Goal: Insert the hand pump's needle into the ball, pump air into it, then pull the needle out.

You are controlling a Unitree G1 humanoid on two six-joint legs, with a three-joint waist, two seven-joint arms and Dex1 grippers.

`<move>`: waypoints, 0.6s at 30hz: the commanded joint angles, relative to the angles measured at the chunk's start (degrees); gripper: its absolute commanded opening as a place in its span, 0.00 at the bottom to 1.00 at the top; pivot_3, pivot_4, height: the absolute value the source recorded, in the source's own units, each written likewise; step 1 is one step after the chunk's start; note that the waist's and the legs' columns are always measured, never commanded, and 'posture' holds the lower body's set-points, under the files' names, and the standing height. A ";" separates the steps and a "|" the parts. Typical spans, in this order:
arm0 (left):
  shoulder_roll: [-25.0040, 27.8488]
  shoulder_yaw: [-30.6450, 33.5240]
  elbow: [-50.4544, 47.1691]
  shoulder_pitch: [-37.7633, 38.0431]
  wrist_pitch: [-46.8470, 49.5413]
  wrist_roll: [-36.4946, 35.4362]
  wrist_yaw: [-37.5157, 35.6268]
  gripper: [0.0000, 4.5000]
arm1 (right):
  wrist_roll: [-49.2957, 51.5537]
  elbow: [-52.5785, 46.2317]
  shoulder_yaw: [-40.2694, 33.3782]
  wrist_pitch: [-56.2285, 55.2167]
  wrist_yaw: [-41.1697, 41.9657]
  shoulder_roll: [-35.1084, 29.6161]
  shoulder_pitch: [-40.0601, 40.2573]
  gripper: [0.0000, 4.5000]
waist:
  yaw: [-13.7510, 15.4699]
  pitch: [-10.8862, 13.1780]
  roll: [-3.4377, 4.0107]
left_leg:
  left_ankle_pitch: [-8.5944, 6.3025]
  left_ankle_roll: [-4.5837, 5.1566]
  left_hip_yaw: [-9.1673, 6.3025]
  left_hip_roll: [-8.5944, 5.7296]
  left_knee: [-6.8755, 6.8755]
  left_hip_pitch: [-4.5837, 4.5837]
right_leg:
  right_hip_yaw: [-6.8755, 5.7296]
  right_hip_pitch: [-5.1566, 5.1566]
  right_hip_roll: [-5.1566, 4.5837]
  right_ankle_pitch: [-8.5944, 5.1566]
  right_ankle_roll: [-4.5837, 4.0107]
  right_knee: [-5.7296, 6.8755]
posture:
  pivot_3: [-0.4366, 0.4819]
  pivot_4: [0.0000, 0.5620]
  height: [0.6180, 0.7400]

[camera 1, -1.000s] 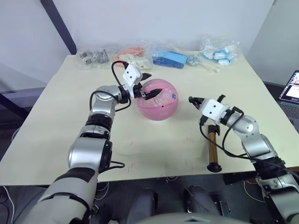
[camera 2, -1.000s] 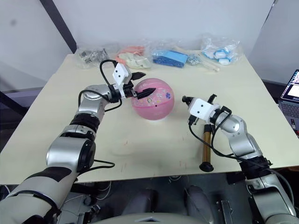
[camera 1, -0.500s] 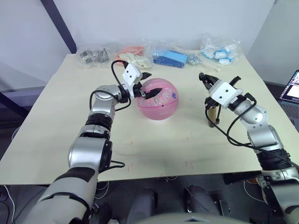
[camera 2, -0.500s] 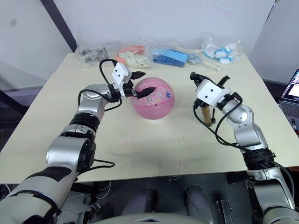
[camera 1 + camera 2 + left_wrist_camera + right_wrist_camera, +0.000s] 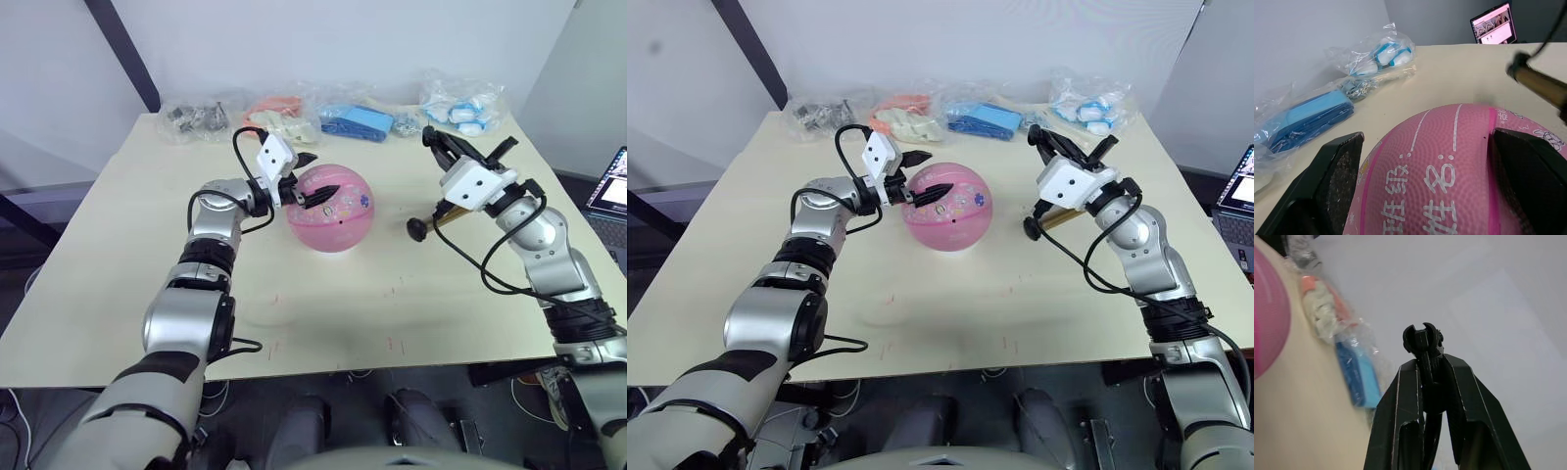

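A: Head view: your left gripper (image 5: 306, 182) straddles the ball (image 5: 331, 209) mid-table, fingers spread, steadying it.

B: Right wrist view: your right gripper (image 5: 1431, 382) is clamped on the hand pump (image 5: 428, 225), lifted beside the ball for needle work.

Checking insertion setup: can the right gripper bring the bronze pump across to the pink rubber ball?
Probably yes. The right gripper is shut on the bronze pump, held off the table beside the pink rubber ball, with bare tabletop between them.

Head stereo pair overhead; wrist cameras close, sharing the ball (image 5: 1459, 161).
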 commanded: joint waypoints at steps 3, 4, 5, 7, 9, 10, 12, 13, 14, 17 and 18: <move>0.85 -1.87 4.67 3.51 2.12 3.55 0.96 1.00 | 0.69 0.44 1.44 -1.76 2.92 -0.45 1.48 0.02 | -0.01 0.00 -0.01 | 0.00 0.00 0.01 0.00 0.00 0.00 | 0.01 0.00 0.00 0.00 0.00 0.00 | 0.48 0.27 1.00; 0.87 -1.84 4.68 3.51 2.16 3.52 0.95 1.00 | 0.81 0.46 1.87 -1.44 3.64 -0.25 1.92 0.02 | -0.02 0.01 -0.01 | 0.00 0.00 0.01 0.00 0.00 0.00 | 0.01 0.00 0.00 0.00 0.00 0.00 | 0.48 0.27 1.00; 0.89 -1.80 4.70 3.49 2.19 3.49 0.97 1.00 | 0.89 0.46 2.13 -1.20 3.98 -0.01 2.32 0.02 | -0.03 0.01 0.00 | 0.00 0.00 0.01 0.00 0.00 0.00 | 0.01 0.00 0.00 0.00 0.00 0.00 | 0.48 0.27 1.00; 0.89 -1.46 4.81 3.41 2.54 3.15 0.96 1.00 | 0.87 0.91 3.06 -0.41 5.06 0.19 3.09 0.02 | -0.03 0.02 0.01 | 0.00 0.00 0.02 0.00 0.00 0.00 | 0.02 0.00 0.00 0.00 0.00 0.00 | 0.48 0.27 1.00; 0.77 -0.79 4.90 3.26 3.16 2.41 1.00 1.00 | 0.98 1.50 3.51 -0.11 5.71 0.36 3.86 0.02 | -0.03 0.03 0.01 | 0.00 0.00 0.02 0.00 0.00 0.01 | 0.02 0.00 0.00 0.00 0.00 0.00 | 0.48 0.27 1.00; 0.72 -0.52 4.95 3.16 3.46 2.08 1.01 1.00 | 1.02 1.70 3.75 0.12 6.14 0.36 4.23 0.02 | -0.03 0.04 0.00 | 0.00 0.00 0.02 0.00 0.00 0.00 | 0.02 0.00 0.00 0.00 0.00 0.00 | 0.48 0.27 1.00; 0.65 0.12 5.01 2.88 3.93 1.36 0.99 1.00 | 1.02 2.03 4.15 0.15 6.60 0.38 5.14 0.02 | 0.01 0.07 -0.05 | 0.00 0.00 0.00 0.00 0.00 -0.01 | 0.01 0.00 0.00 0.00 0.00 0.00 | 0.48 0.27 1.00; 0.62 0.33 5.02 2.80 4.09 1.10 0.99 1.00 | 0.99 2.12 4.23 0.13 6.63 0.38 5.40 0.02 | 0.01 0.10 -0.07 | 0.00 0.00 0.00 0.00 0.00 -0.01 | 0.01 0.00 0.00 0.00 0.00 0.00 | 0.48 0.27 1.00; 0.57 0.67 5.01 2.69 4.41 0.76 0.95 1.00 | 1.01 2.24 4.34 0.21 6.81 0.39 5.71 0.02 | 0.00 0.11 -0.07 | 0.00 0.00 0.01 0.00 0.00 -0.02 | 0.01 -0.01 0.00 0.00 0.00 0.00 | 0.48 0.27 1.00; 0.45 1.38 4.85 2.45 4.69 -0.02 0.30 1.00 | 1.33 2.35 5.31 0.24 8.72 0.26 7.22 0.02 | -0.05 0.20 -0.10 | 0.00 0.00 0.02 0.00 0.00 -0.02 | 0.03 -0.02 0.00 0.00 0.00 0.00 | 0.48 0.27 1.00; 0.41 1.87 4.75 2.26 4.79 -0.65 -0.13 1.00 | 1.89 2.28 5.90 0.50 9.99 0.38 8.21 0.02 | -0.04 0.20 -0.11 | 0.00 0.00 0.02 0.00 0.00 -0.02 | 0.03 -0.02 0.00 0.00 0.00 0.00 | 0.48 0.27 1.00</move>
